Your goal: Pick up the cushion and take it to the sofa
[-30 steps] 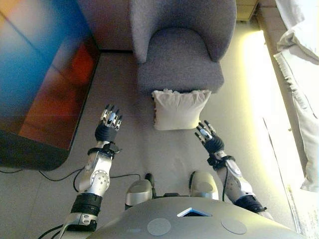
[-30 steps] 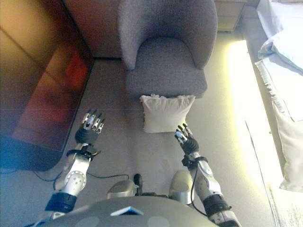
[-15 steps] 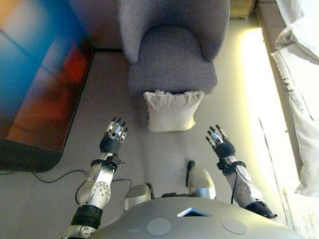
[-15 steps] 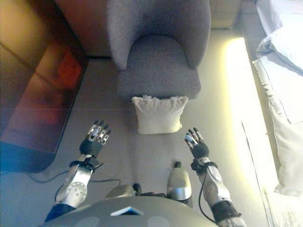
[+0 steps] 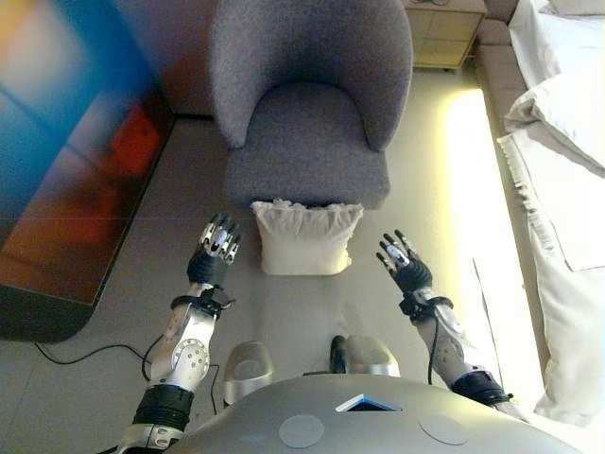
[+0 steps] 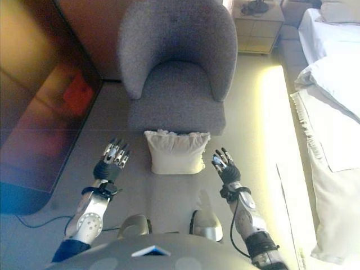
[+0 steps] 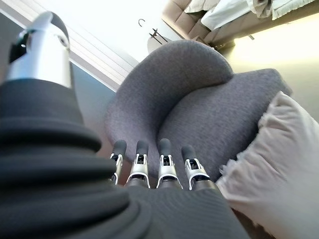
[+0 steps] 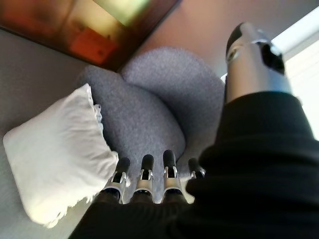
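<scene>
A cream cushion [image 5: 304,238] with a frilled edge stands on the floor, leaning against the front of a grey armchair [image 5: 304,104]. My left hand [image 5: 216,253] is open, just left of the cushion and apart from it. My right hand [image 5: 404,265] is open, a little right of the cushion and apart from it. The cushion also shows in the left wrist view [image 7: 276,164] and the right wrist view [image 8: 57,154], past straight fingers. Neither hand holds anything.
A large dark screen [image 5: 66,151] stands on the floor to the left. A bed with white bedding [image 5: 562,151] runs along the right. A small wooden cabinet [image 6: 259,25] stands behind the armchair at the right.
The camera has moved, so the armchair and cushion sit lower and further left in view. Both hands are level with the cushion's sides, still open.
</scene>
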